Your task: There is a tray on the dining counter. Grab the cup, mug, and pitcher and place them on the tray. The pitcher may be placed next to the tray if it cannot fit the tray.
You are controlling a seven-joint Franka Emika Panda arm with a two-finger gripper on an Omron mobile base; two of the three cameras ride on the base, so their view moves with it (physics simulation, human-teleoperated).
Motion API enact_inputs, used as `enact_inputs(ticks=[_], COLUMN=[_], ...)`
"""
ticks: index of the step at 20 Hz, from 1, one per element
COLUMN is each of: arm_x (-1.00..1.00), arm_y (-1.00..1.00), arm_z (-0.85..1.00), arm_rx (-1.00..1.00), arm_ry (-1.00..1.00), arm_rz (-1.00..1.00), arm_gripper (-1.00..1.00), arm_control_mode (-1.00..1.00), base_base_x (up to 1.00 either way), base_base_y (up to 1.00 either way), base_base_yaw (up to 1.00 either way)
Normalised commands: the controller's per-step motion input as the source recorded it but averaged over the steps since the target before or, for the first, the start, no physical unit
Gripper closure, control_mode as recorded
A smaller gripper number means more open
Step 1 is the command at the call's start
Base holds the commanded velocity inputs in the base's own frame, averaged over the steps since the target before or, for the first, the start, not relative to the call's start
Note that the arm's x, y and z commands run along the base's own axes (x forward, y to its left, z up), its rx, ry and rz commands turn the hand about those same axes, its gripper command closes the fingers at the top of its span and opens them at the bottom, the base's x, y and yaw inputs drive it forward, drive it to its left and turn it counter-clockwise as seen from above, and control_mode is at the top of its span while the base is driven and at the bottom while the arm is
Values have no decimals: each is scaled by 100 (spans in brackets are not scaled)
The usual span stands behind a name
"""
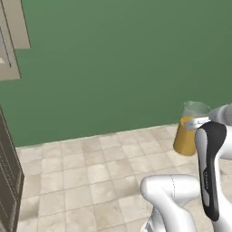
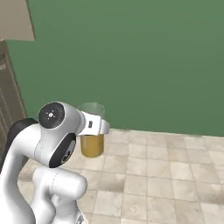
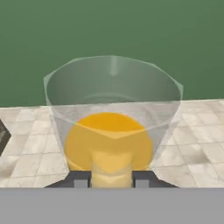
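Pitcher: the pitcher [image 3: 111,131] is off the ground, carried in the air in front of a plain green wall [image 1: 118,59]; clear upper part, yellow-orange lower part, upright or close to it
Pitcher, left base view: seen at the right edge [image 1: 188,131], partly behind the arm's dark-trimmed link, above the tiled floor [image 1: 90,176]
Pitcher, right base view: it hangs just beyond the white wrist [image 2: 92,142], its clear rim rising above the hand
Gripper: in the hand view the gripper [image 3: 111,178] has its two dark fingertips [image 3: 80,178] pressed on either side of a narrow yellow part at the near side of the pitcher, which looks like the handle; jaws closed on it, narrow gap taken up by that part
Arm: white links fold low in both base views, the hand reaching forward at about mid height
Floor: beige square tiles, running to the foot of the green wall
Surroundings: dark slatted panel [image 1: 9,181] at the left edge of the left base view; beige cabinet corner [image 1: 13,36] high at upper left
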Motion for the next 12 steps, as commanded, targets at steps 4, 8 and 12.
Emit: enact_inputs(ticks=[4,8,12], arm_x=[0,0,0], arm_y=[0,0,0], arm_z=[0,0,0], arm_rx=[0,0,0], arm_ry=[0,0,0], arm_rz=[0,0,0], arm_gripper=[100,100,100], arm_control_mode=[100,100,100], base_base_x=[60,79,91], base_base_y=[29,30,16], base_base_yaw=[-72,-60,-34])
